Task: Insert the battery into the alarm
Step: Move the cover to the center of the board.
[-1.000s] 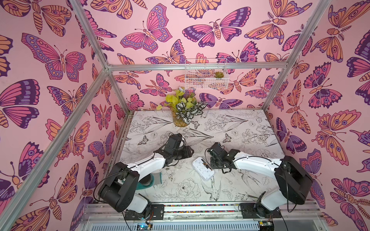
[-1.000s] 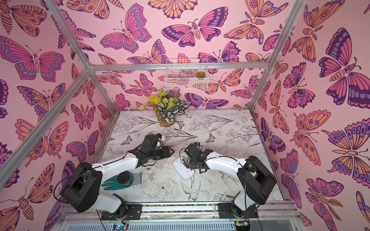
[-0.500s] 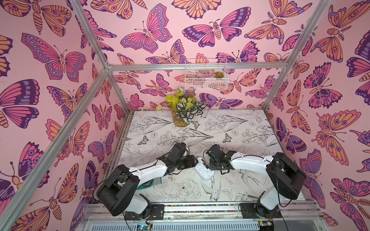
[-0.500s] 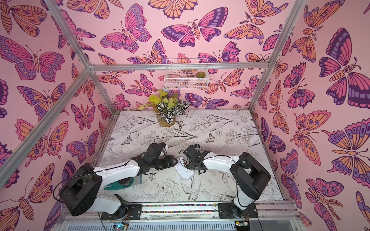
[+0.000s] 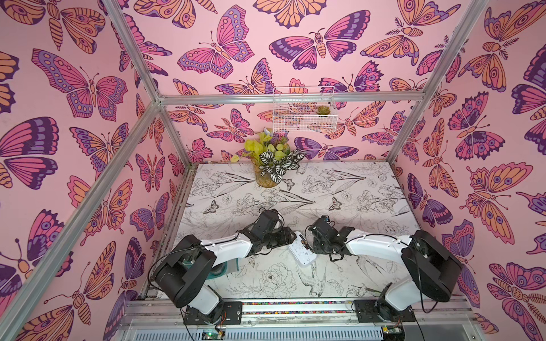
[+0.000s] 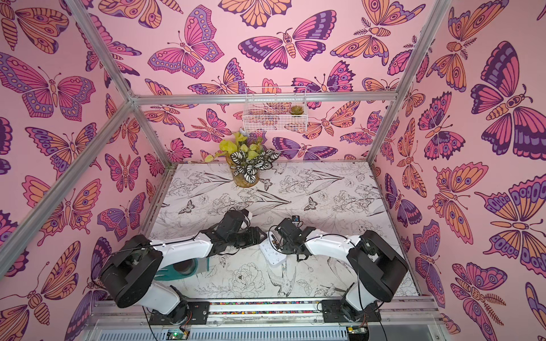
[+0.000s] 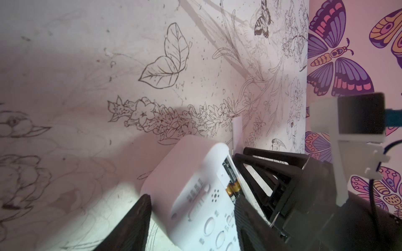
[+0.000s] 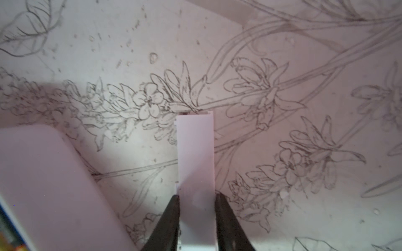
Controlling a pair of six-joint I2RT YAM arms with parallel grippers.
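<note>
Left arm [image 5: 227, 249]: white link shells, bulky black joint housings, thin black cable looping off the elbow.
Right arm [image 5: 378, 245]: same white shells, black joints, black cable trailing by the base.
Bases [image 5: 233, 310]: black plates with screw heads.
Jaws: black, tapered, open-frame ribs.
Wrist camera [image 7: 359, 116]: black block, white bracket, blue lead.

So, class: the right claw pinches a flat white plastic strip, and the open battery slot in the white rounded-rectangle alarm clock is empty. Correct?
Not empty: the left wrist view shows black-and-gold batteries lying in the open slot of the white rounded-rectangle alarm clock. The right claw does pinch the flat white plastic strip.
</note>
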